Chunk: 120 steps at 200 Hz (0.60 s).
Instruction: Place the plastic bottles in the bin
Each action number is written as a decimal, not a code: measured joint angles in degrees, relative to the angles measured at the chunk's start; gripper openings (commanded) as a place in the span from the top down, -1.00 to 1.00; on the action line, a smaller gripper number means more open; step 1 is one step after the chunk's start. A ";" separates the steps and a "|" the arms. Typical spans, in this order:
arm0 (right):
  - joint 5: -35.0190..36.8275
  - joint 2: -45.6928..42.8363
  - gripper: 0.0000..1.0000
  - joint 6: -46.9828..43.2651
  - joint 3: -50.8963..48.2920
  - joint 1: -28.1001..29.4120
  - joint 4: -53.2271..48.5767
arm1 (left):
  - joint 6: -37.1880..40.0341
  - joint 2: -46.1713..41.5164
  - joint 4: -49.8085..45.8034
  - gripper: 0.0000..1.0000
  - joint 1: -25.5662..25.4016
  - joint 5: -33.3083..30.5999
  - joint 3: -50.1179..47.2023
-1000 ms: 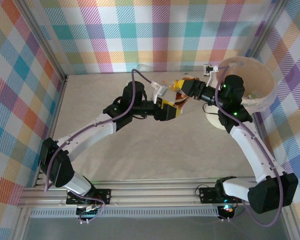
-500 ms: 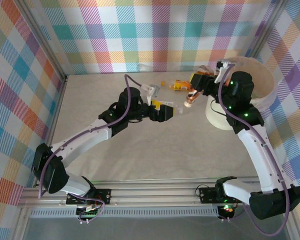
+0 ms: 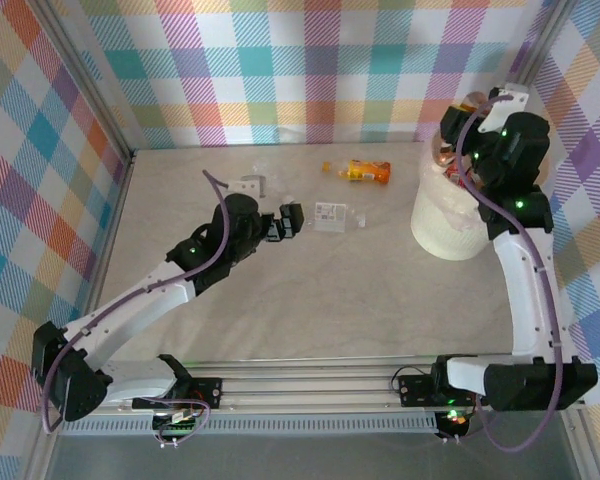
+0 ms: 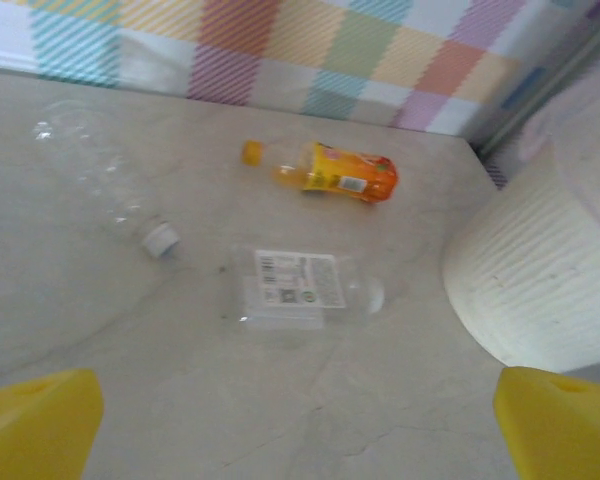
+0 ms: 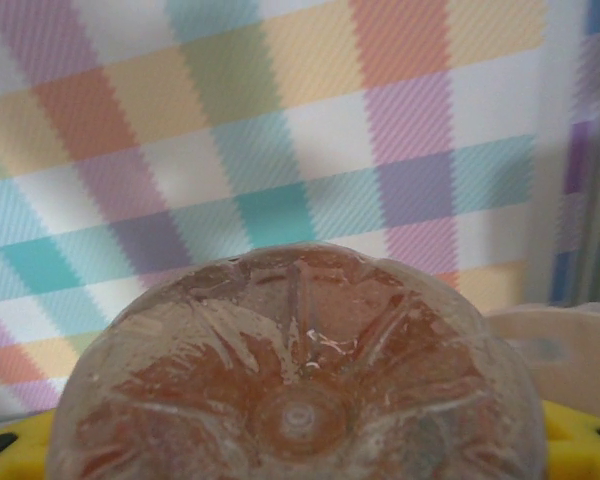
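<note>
Tabletop (image 3: 330,290) beige, mottled; plaid walls (image 3: 280,70) 3 sides; orange btl (image 3: 365,171) near bin (image 3: 445,228).

So I counted four plastic bottles all up, namely one white-capped clear bottle (image 4: 105,170), one white-labelled clear bottle (image 4: 298,288), one orange-labelled bottle (image 4: 342,173) and one brownish bottle (image 5: 298,370), and there was just one cream-white bin (image 4: 540,270) plus two robot arms, a left arm (image 3: 152,294) and a right arm (image 3: 526,290).
</note>
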 measured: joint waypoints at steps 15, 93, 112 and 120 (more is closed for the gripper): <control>1.84 2.67 0.31 -1.07 2.03 -1.49 -0.39 | -0.76 -2.58 -0.94 -1.00 0.00 -2.38 -1.79; 13.92 13.88 0.19 -7.15 10.49 -5.66 -7.02 | -2.99 -11.13 -2.78 -1.00 0.00 -10.36 -7.58; 16.46 15.65 0.05 -8.59 11.63 -6.05 -8.31 | -3.39 -11.58 -2.93 -1.00 0.00 -11.04 -8.26; 17.29 16.50 -0.08 -9.11 12.39 -6.12 -8.98 | -3.43 -11.58 -2.99 -1.00 0.00 -11.19 -8.26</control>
